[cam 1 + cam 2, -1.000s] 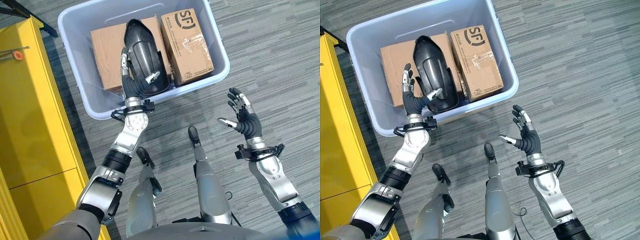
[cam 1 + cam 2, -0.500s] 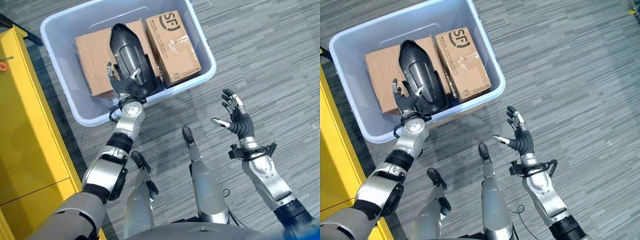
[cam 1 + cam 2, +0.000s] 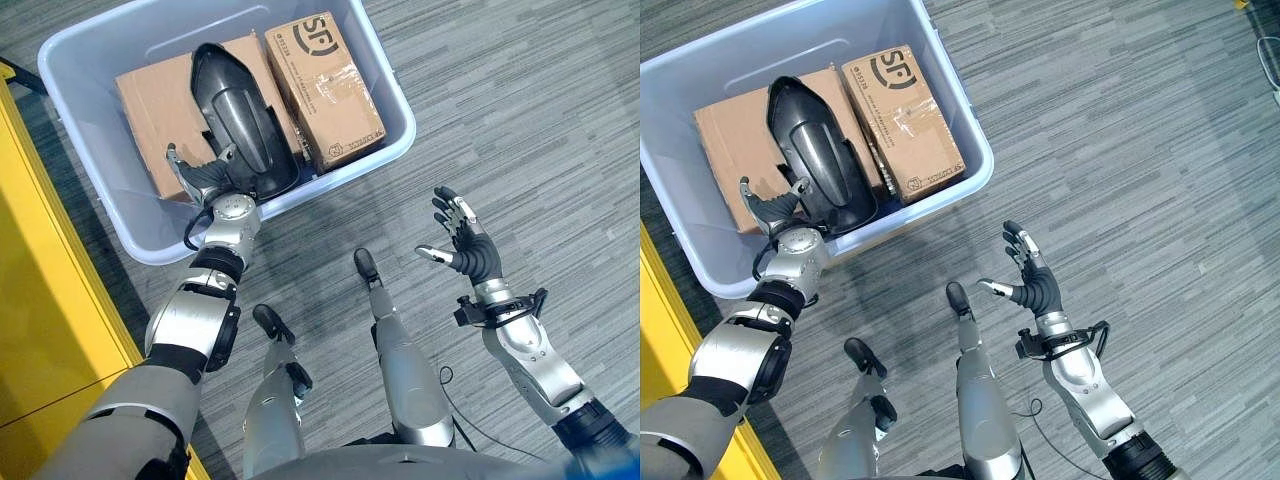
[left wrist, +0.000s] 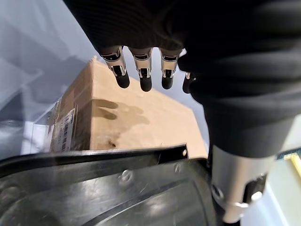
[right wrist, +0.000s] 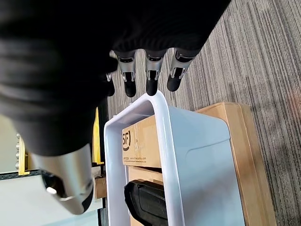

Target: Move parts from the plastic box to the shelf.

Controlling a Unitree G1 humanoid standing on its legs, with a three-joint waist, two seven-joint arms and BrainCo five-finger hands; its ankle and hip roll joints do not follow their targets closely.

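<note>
A pale blue plastic box stands on the carpet. In it a long black moulded part lies across a large brown carton, beside a second, printed carton. My left hand is inside the box at the part's near end, just past the front wall. It is open, with straight fingers over the large carton and the black part beside the thumb. My right hand hangs open above the carpet, right of the box, holding nothing.
The yellow shelf runs along the left side, close to the box's left wall. Grey striped carpet spreads to the right and in front of the box.
My left hand has lowered and turned, down beside the black part's near end by the front wall. The whole picture has shifted. The right hand keeps its pose.
</note>
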